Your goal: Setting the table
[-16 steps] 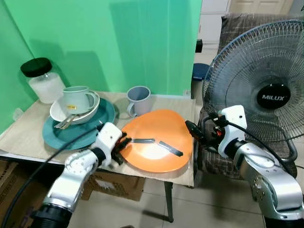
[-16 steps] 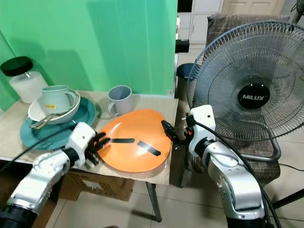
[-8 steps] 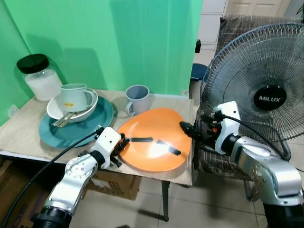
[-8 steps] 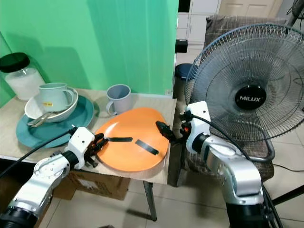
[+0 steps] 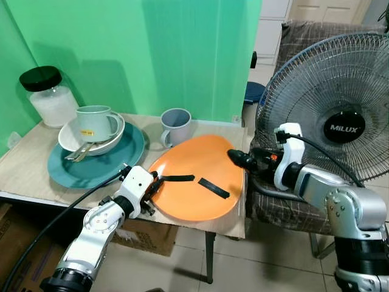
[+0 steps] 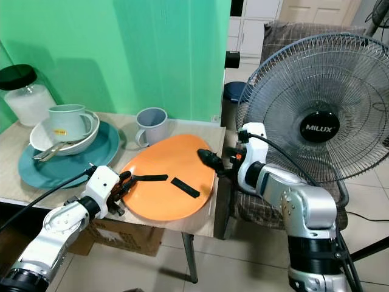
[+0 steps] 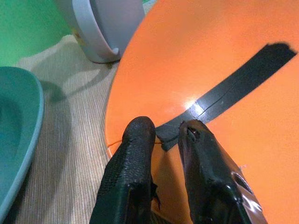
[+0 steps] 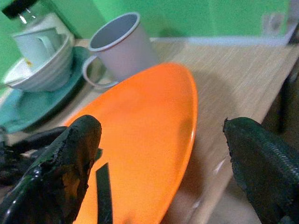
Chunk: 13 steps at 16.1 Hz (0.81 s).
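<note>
Jar [image 5: 47, 97]: glass w/ black lid, far-left back corner of table, against green wall, at 10 o'clock from teal plate.
Teal plate [image 5: 85, 170]: left half of table; white bowl [image 5: 91, 137] sits on it twd the back, pale green mug [image 5: 95, 121] inside bowl, cutlery [image 5: 82, 154] leaning out over bowl rim at 7 o'clock.
Table [image 5: 30, 176]: wood-grain top; bare strip along front edge left of the left arm, another bare patch at back-right corner by the wall.
Left gripper [image 7: 163, 135]: at front table edge, at orange plate's 9 o'clock rim. Fingers [image 7: 135, 154] pinched over the rim, nearly together, clamping plate edge next to end of a black tape strip [image 5: 179, 178].
Grey mug [image 5: 176, 126]: upright, just behind orange plate at its 11 o'clock, handle twd teal plate; narrow gap betw. mug and plate rim.
Orange plate [image 5: 200, 176]: right half of table, tilted, far-right side raised; near edge reaches table's front edge. 2nd tape strip [image 5: 214, 188] on its face, right of centre.
Right gripper [image 6: 209, 160]: at plate's 2 o'clock rim, near table's right edge. Wrist view: fingers [image 8: 70, 163] spread wide, plate rim betw. them, no contact seen.
Fan [image 5: 331, 115]: Milux pedestal fan right of table, close behind right arm; tight room on that side.
Chair [image 5: 285, 207]: checked fabric, behind/below fan, beside table's right edge.
</note>
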### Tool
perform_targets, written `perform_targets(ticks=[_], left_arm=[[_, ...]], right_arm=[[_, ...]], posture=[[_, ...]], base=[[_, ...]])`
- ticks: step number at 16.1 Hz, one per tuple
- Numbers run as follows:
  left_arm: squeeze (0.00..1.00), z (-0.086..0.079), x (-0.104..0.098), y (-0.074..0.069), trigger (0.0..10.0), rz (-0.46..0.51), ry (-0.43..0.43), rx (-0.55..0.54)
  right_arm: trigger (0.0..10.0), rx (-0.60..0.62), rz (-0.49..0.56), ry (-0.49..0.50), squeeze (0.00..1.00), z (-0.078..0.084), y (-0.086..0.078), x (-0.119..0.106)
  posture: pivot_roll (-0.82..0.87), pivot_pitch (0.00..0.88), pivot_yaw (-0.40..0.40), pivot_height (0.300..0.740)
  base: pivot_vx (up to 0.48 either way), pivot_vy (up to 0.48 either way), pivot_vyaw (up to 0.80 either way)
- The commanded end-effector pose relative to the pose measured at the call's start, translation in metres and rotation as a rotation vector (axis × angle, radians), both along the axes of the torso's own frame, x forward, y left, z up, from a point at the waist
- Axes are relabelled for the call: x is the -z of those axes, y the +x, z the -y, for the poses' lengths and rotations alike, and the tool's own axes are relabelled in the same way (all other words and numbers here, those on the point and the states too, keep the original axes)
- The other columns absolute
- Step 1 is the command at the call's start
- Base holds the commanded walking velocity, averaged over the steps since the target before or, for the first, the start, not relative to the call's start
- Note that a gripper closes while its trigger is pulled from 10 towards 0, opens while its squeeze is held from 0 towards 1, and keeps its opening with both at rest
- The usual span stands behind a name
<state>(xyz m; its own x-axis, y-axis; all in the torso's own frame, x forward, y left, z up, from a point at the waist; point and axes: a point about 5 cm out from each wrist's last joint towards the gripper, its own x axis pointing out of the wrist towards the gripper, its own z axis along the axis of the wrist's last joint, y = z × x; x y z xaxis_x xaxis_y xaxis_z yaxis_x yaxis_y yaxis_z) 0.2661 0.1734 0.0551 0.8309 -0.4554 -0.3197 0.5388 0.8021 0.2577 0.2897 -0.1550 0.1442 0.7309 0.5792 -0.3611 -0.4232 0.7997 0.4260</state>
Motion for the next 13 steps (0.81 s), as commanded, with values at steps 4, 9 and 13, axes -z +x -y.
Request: perform_targets(ticks=[4,9,13], left_arm=[[0.0,-0.012,0.019,-0.008,10.0,-0.098,0.059,-0.028],[0.0,-0.014,0.016,-0.006,10.0,-0.089,0.072,-0.012],[0.0,-0.016,0.017,-0.008,10.0,-0.095,0.078,-0.011]], right_arm=[[10.0,0.031,-0.108,0.044,1.0,0.008,0.005,-0.001],[10.0,-0.096,-0.23,0.125,1.0,-0.003,-0.003,-0.014],[10.0,-0.07,-0.284,0.121,1.0,-0.005,-0.004,-0.011]], posture=[[-0.08,0.0,0.03,0.74],[-0.08,0.0,0.04,0.74],[-0.07,0.0,0.046,0.74]], base=[[0.0,0.0,0.0],[0.0,0.0,0.0],[0.0,0.0,0.0]])
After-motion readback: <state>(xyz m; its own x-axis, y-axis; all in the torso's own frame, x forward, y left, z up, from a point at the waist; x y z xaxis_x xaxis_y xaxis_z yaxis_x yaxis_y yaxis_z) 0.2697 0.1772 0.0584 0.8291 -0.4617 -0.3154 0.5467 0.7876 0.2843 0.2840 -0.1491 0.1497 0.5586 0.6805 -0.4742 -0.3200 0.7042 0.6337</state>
